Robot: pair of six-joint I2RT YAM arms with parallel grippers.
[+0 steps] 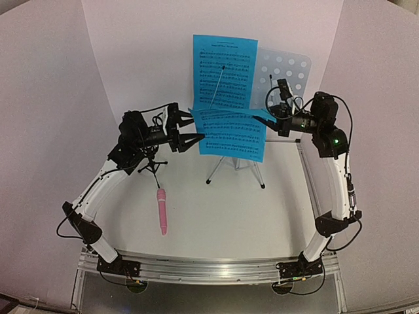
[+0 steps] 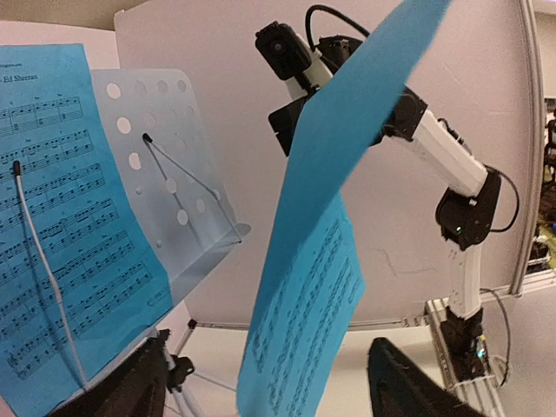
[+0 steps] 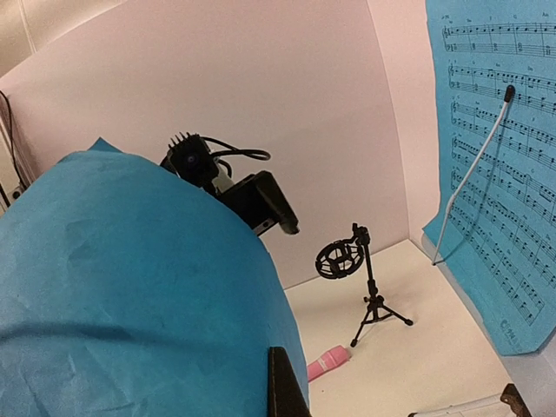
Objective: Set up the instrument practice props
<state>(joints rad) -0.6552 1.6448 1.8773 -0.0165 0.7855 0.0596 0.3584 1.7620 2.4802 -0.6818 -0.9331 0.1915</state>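
Blue, limp paper, the sheet-music page (image 1: 230,134) hung before the music stand (image 1: 288,70), pinched at one edge by the right gripper (image 1: 277,120), left gripper (image 1: 196,128) gaping beside the free edge it likely should steady.

A bright blue paper music page (image 1: 222,69) and a second bright blue paper page (image 1: 232,134) are showing rows of black notation. A pale-blue metal music stand (image 1: 291,69) on silver legs is displaying round perforations. A slim pink microphone (image 1: 161,210) and a small black tripod holder (image 1: 152,165) are contrasting with the white worktop (image 1: 222,222).
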